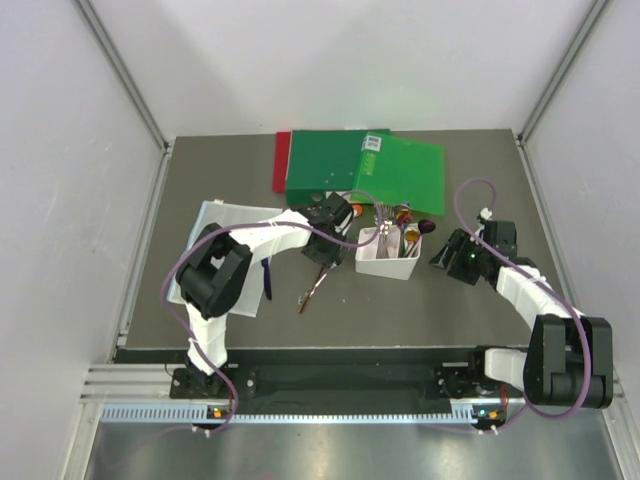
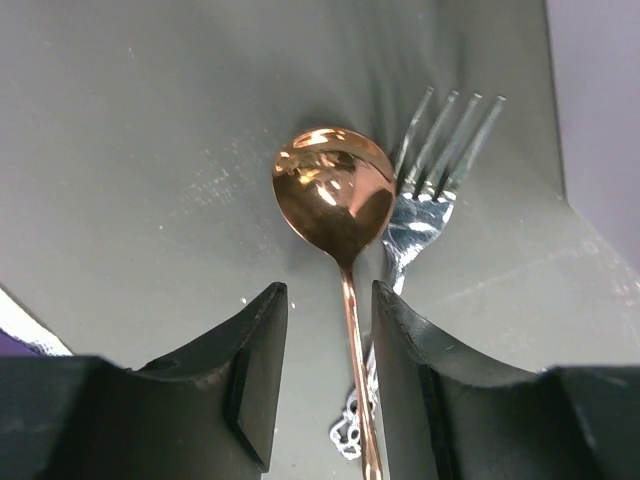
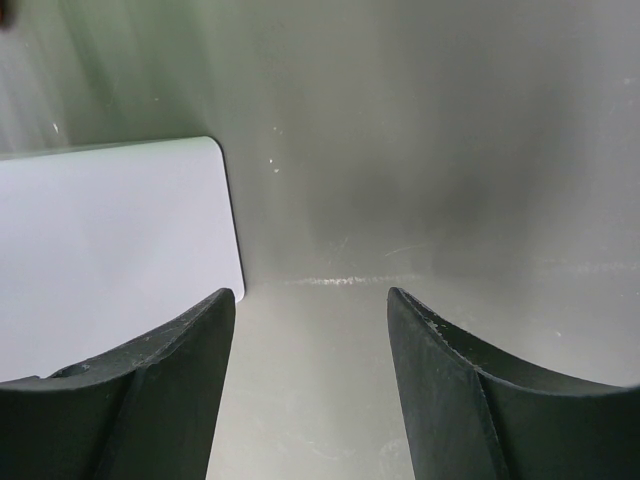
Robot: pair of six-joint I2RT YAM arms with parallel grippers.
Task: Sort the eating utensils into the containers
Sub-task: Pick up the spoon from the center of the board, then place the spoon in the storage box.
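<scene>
1. The left pincer (image 2: pixel 328 300) hangs low over the dark grey table (image 2: pixel 150 150). Its jaws are partly open and stand on either side of the handle of a rose-gold metal spoon (image 2: pixel 335 195). A gap shows beside the handle, so nothing is pinched.
2. The spoon lies flat on the table. A silver metal fork (image 2: pixel 430 190) lies just beside it, at its 3 o'clock in the wrist view.
3. Seen from above, that pair lies at about 8 o'clock of the small white rectangular plastic bin (image 1: pixel 385 268), near it but apart.
4. Several sorted utensils (image 1: pixel 405 228) sit in the bin, their heads poking out towards 12 o'clock.
5. The right pincer (image 3: pixel 310 300) waits at 3 o'clock of the bin, jaws spread wide and empty, facing the bin's white wall.
6. A dark blue utensil (image 1: pixel 266 278) lies at 9 o'clock of the spoon, by the clear plastic sheet (image 1: pixel 225 225).
7. A flat green folder (image 1: pixel 370 175) and a red folder (image 1: pixel 281 160) lie at 12 o'clock of the bin.
</scene>
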